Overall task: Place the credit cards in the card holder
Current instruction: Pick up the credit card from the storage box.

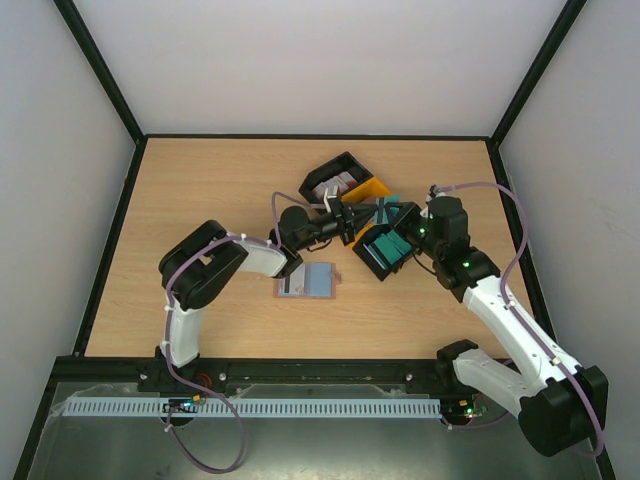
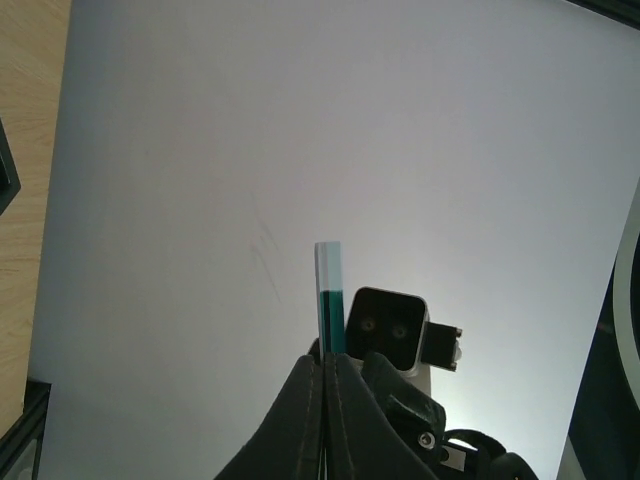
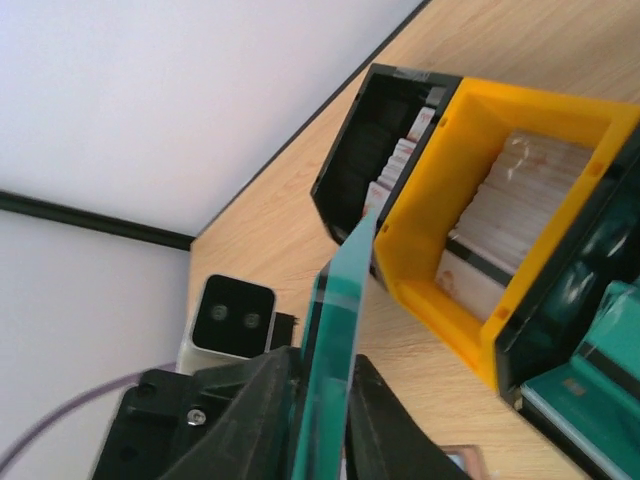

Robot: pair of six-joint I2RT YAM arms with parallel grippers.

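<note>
**Teal card pinched above the table [image 1: 200,200]**

The teal credit card [image 2: 330,290] stands edge-up, clamped in the left gripper [image 2: 325,365]. I cannot tell whether the right gripper [image 1: 405,220] grips it. The card holder [image 1: 307,281] lies open towards the near edge. Towards the far right, a black tray [image 3: 350,150] and a yellow tray [image 3: 450,200] hold stacked cards [image 3: 520,200].

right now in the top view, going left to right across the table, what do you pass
left arm's elbow, card holder, black tray of teal cards, right arm's wrist. left out for overlap: black tray of pale cards, yellow tray, and the teal card in the left pincer
</note>
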